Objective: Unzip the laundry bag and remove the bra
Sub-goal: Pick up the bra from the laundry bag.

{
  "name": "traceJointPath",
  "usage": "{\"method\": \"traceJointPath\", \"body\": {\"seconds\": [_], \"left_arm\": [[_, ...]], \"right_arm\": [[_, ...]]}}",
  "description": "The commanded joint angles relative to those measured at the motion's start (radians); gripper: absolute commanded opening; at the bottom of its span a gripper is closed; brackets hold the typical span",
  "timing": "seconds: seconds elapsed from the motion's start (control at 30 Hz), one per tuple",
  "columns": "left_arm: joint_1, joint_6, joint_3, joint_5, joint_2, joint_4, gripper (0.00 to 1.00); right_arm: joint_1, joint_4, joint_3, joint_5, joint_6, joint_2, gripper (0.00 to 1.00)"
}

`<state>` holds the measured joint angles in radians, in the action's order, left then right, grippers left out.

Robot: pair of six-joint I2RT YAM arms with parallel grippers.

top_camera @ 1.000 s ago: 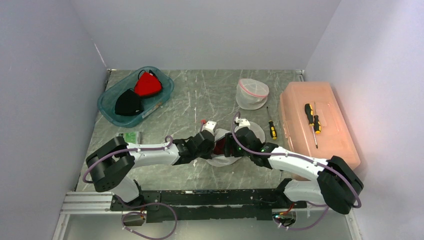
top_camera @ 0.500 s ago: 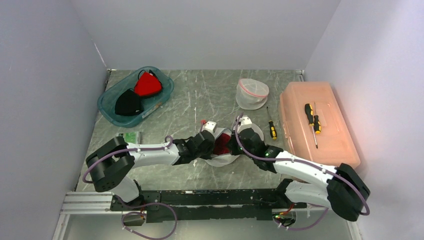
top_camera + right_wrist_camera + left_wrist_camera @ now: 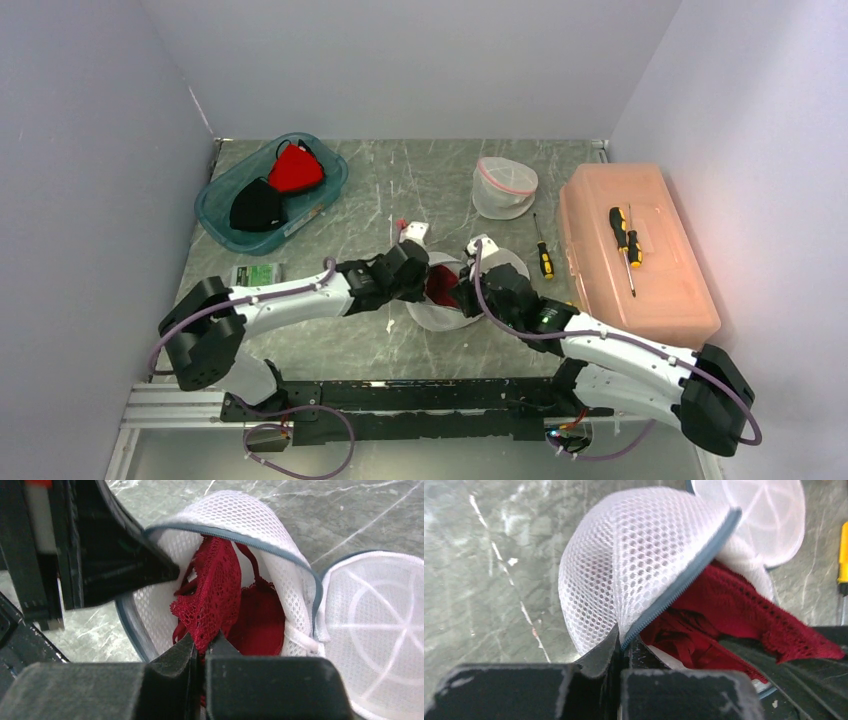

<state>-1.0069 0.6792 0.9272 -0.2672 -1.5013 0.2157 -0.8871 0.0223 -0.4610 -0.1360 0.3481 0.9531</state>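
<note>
A round white mesh laundry bag (image 3: 440,312) (image 3: 634,560) (image 3: 235,515) lies unzipped at mid-table, its lid (image 3: 380,625) flopped to the right. My left gripper (image 3: 418,282) (image 3: 623,642) is shut on the bag's grey zipper rim (image 3: 684,577), holding that side up. A dark red lace bra (image 3: 443,288) (image 3: 734,610) (image 3: 220,595) sits in the opening. My right gripper (image 3: 468,296) (image 3: 202,647) is shut on a fold of the bra's lace, lifted to the bag's mouth.
A teal bin (image 3: 218,210) with red and black garments stands back left. A second mesh bag (image 3: 504,187) lies at the back, a screwdriver (image 3: 541,255) beside it. An orange box (image 3: 640,290) with screwdrivers fills the right side. A small green packet (image 3: 258,274) lies left.
My right gripper has closed on the bra and risen a little with it. My left gripper has lifted the bag rim slightly.
</note>
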Motion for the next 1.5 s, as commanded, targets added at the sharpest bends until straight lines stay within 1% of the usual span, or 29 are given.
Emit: {"method": "traceJointPath", "body": {"seconds": [0.0, 0.17, 0.33, 0.53, 0.67, 0.73, 0.87, 1.03, 1.2, 1.47], "left_arm": [[0.042, 0.025, 0.050, -0.023, 0.085, 0.047, 0.03], [0.078, 0.022, 0.041, -0.036, 0.107, 0.073, 0.03], [0.086, 0.037, -0.007, -0.020, 0.109, 0.041, 0.03], [0.085, 0.054, -0.072, 0.001, 0.093, -0.003, 0.03], [0.086, 0.042, -0.134, 0.049, 0.108, -0.090, 0.03], [0.086, 0.029, -0.158, 0.074, 0.111, -0.130, 0.03], [0.086, 0.018, -0.185, 0.099, 0.099, -0.167, 0.04], [0.086, 0.025, -0.217, 0.097, 0.100, -0.188, 0.05], [0.086, 0.026, -0.227, 0.088, 0.097, -0.206, 0.06], [0.086, 0.033, -0.225, 0.095, 0.091, -0.209, 0.08]], "right_arm": [[-0.027, 0.017, -0.044, 0.007, -0.030, -0.042, 0.00], [-0.039, 0.022, -0.062, 0.038, -0.037, -0.118, 0.00], [-0.038, 0.017, -0.075, 0.011, -0.006, -0.182, 0.00], [-0.039, 0.027, -0.057, -0.097, 0.095, -0.242, 0.00], [-0.037, 0.041, -0.022, -0.190, 0.191, -0.245, 0.00], [-0.037, 0.067, 0.001, -0.203, 0.222, -0.252, 0.00], [-0.035, 0.108, 0.009, -0.186, 0.223, -0.275, 0.00], [-0.035, 0.064, -0.044, -0.193, 0.204, -0.322, 0.00], [-0.031, 0.013, -0.097, -0.207, 0.262, -0.358, 0.00], [-0.030, 0.067, -0.113, -0.174, 0.294, -0.401, 0.00]]}}
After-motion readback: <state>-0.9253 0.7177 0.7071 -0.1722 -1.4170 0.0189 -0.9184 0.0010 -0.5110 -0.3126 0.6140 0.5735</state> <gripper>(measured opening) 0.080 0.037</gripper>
